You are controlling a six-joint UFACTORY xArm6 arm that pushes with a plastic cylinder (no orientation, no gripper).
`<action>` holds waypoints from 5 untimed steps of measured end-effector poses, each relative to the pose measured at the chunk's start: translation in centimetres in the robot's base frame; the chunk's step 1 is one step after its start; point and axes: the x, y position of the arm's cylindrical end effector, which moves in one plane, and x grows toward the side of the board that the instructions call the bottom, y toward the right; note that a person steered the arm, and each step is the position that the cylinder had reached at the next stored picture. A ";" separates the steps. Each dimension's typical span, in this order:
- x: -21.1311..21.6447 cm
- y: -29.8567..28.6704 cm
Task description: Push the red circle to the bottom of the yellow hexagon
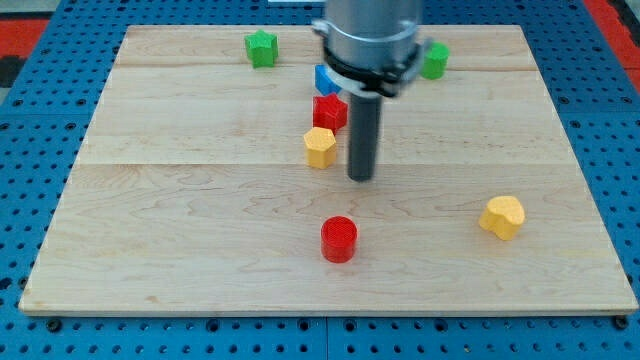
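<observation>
The red circle (pixel 339 239) lies on the wooden board, below the middle of the view. The yellow hexagon (pixel 320 146) sits above it, just left of the rod. My tip (pixel 361 178) is right of and slightly below the yellow hexagon, apart from it, and well above the red circle. A second red block (pixel 330 111) touches the yellow hexagon's top edge.
A blue block (pixel 325 78) sits above the second red block, partly hidden by the arm. A green star (pixel 261 48) lies at the top left, a green block (pixel 434 60) at the top right. A yellow block (pixel 502 216) lies at the right. The board's edge (pixel 330 312) runs along the bottom.
</observation>
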 end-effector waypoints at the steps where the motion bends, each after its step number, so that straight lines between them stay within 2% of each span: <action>1: 6.2 5.0; 2: 10.9 5.0; 3: 11.3 1.0; 4: 7.3 1.0; 5: 6.6 1.7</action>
